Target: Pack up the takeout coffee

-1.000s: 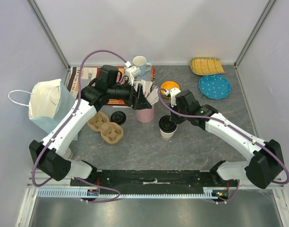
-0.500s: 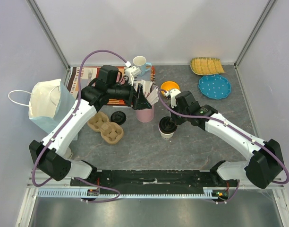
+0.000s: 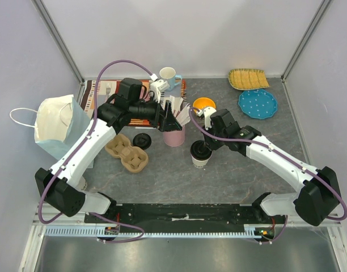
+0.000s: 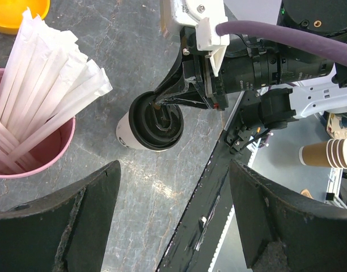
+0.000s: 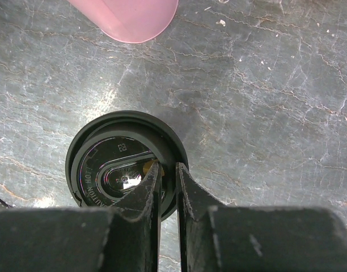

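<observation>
Your right gripper (image 5: 166, 170) is barely edging, nearly shut jaws touching the lid top of the takeout coffee (image 5: 105, 153) near its rim, grip unclear; be gentle with its light, crushable wall.

The top camera looks down on the takeout coffee (image 3: 200, 154) from afar. Both wrist cameras view it closely, from opposite sides.
</observation>
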You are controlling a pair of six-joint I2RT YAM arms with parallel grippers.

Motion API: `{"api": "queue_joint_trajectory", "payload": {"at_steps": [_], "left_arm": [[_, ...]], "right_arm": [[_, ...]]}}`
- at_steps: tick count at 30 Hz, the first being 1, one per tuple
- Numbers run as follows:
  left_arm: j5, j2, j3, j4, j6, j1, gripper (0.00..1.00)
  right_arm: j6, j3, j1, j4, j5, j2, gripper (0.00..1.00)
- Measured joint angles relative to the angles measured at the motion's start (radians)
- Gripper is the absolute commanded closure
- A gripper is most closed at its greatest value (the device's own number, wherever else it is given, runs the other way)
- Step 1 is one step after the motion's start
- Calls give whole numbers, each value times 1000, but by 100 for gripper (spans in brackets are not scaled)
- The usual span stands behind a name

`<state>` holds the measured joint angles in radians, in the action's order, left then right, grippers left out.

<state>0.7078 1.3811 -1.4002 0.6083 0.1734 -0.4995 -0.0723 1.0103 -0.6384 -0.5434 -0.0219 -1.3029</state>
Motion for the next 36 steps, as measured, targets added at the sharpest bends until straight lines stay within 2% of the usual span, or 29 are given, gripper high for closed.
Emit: {"api": "queue_joint_trajectory", "payload": {"at_steps": [7, 12, 19, 36], "left_arm": [[0, 0, 0, 8, -5, 0, 17], [0, 0, 0, 12, -7, 0, 17], [0, 4, 0, 15, -8, 0, 16], [0, 14, 0, 19, -8, 0, 16]], "right_arm": [[0, 0, 0, 0, 0, 0, 82], [5, 10, 0, -22, 1, 0, 87], [19, 67, 0, -65, 2, 0, 87], [23, 63, 0, -64, 1, -26, 87]]}}
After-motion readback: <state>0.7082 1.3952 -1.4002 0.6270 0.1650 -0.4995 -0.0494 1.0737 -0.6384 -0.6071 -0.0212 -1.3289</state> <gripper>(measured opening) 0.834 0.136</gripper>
